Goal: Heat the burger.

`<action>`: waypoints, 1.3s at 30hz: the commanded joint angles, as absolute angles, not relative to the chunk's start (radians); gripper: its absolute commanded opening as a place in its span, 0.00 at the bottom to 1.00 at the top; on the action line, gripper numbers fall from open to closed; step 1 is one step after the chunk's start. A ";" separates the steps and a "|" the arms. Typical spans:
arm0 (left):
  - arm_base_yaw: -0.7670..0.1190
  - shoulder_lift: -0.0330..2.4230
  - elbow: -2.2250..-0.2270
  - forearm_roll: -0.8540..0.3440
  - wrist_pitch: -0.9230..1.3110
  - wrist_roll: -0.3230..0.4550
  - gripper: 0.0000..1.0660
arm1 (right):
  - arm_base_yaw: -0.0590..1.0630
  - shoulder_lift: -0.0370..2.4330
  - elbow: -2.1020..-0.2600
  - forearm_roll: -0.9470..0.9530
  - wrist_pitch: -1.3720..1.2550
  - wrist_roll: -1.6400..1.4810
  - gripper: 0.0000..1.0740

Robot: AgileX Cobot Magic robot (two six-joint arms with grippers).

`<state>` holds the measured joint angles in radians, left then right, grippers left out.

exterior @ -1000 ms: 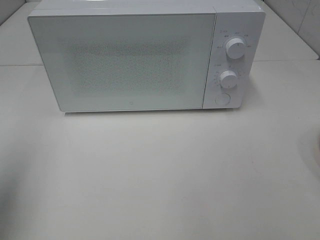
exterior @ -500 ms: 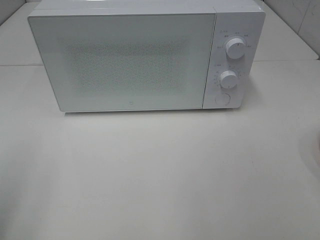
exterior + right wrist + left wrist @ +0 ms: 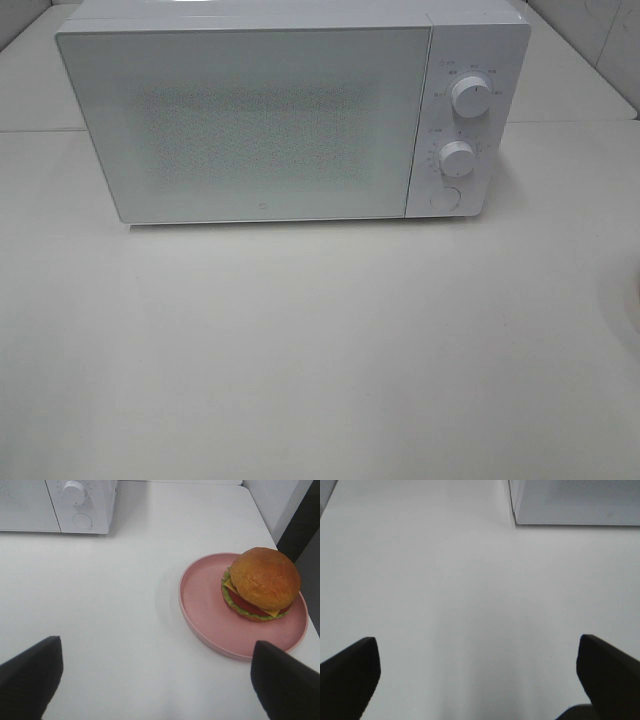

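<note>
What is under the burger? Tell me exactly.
A pink plate sits under the burger, which rests toward one side of it; the rest of the plate is bare. The plate stands on the white table. The patch of plate beneath the bun is covered.

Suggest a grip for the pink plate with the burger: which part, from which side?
Probably the bare rim of the pink plate on the side away from the burger. The burger sits off-centre, leaving that stretch of the shallow raised lip free. The open right gripper could come in low from there, fingers over and under.
</note>
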<state>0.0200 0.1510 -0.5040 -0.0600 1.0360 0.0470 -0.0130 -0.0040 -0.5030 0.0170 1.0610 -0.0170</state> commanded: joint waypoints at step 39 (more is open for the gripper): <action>0.021 -0.028 -0.499 -0.060 1.035 0.030 0.96 | -0.012 -0.018 -0.502 0.011 1.055 -0.006 0.92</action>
<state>0.0200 -0.0040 -0.5000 -0.0580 1.0380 0.0400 -0.0130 -0.0040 -0.5030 0.0170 1.0610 -0.0170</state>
